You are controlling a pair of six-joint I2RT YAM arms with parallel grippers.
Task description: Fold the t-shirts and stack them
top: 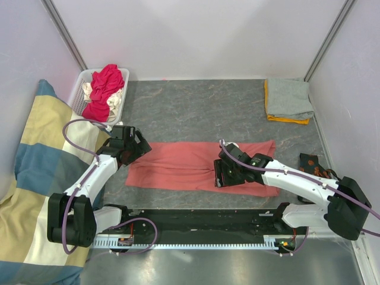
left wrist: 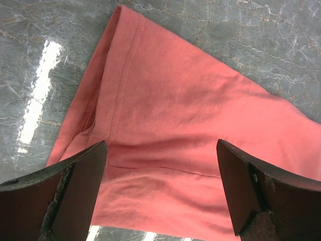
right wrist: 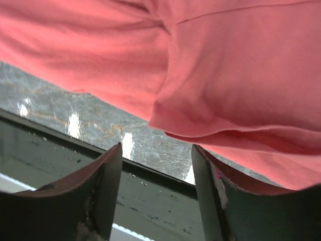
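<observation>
The salmon-pink t-shirt (top: 184, 166) lies as a long folded strip across the middle of the table. My left gripper (top: 132, 146) is open over its left end; the left wrist view shows the sleeve and hem (left wrist: 165, 125) between the spread fingers (left wrist: 83, 186). My right gripper (top: 222, 174) is open at the strip's near edge, right of middle; the right wrist view shows the shirt's folded edge (right wrist: 210, 100) just beyond the fingers (right wrist: 108, 186), nothing held. A folded grey t-shirt (top: 288, 98) lies on an orange one (top: 286, 119) at the far right. Magenta-red (top: 105, 89) and cream shirts sit in the basket.
The white lattice basket (top: 80, 95) stands at the far left corner. The big striped cushion (top: 35, 178) lies along the left side. A dark patterned object (top: 312, 161) lies right of the shirt. The dark mounting rail (top: 196, 217) runs along the near edge.
</observation>
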